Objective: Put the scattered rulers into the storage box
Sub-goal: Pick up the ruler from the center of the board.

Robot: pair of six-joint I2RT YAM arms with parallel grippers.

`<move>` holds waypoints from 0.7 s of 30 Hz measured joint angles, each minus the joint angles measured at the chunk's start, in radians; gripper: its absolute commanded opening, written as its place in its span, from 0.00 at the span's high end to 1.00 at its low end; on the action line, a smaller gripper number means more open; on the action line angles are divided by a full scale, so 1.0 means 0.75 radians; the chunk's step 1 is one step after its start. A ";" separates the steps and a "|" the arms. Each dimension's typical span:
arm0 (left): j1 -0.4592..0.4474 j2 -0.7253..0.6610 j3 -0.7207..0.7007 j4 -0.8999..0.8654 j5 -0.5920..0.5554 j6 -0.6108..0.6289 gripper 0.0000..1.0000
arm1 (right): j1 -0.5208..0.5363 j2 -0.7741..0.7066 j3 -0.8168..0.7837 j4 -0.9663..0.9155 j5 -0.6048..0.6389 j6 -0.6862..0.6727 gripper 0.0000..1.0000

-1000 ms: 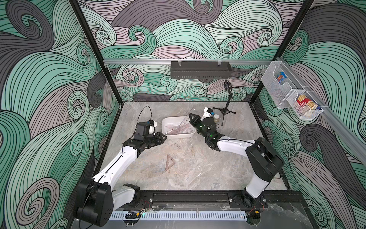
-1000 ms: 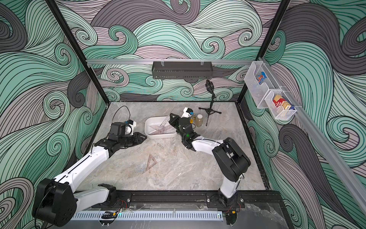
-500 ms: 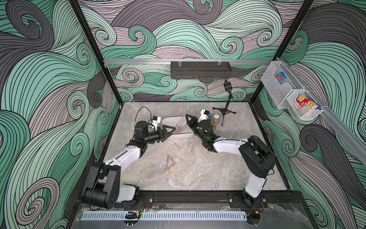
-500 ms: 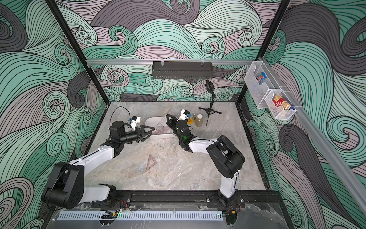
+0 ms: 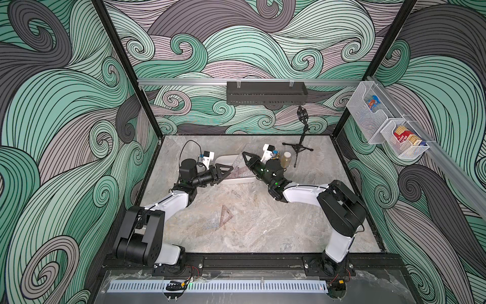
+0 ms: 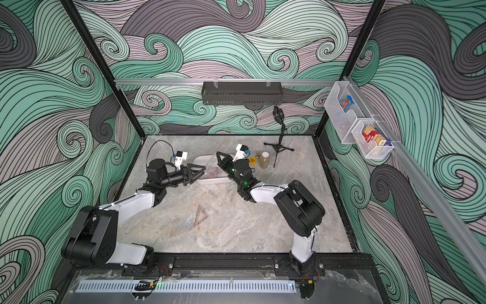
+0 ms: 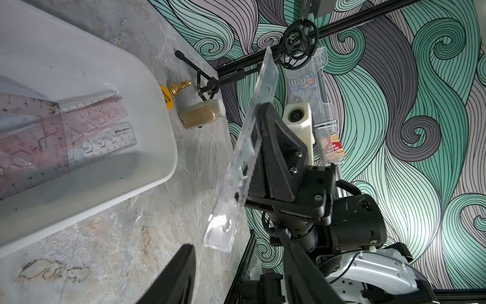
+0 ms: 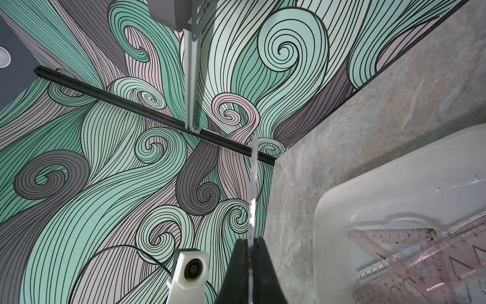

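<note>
glossy plastic storage box [image 7: 79, 60], ruler [image 7: 227, 210]

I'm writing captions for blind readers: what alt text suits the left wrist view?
The right pincer is shut on a clear ruler, held on edge above the marble table near the white storage box, where several rulers lie. A jar and a gold chess piece stand beyond.

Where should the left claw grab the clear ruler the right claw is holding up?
Probably the free end of the clear ruler nearest the left claw. The right claw pinches its middle off the table, so that end sticks out clear; come in from the left arm's side, closing across its flat faces.
</note>
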 measured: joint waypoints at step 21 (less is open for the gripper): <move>-0.010 0.067 0.083 0.007 0.055 0.065 1.00 | -0.014 -0.021 0.000 0.026 -0.128 -0.004 0.82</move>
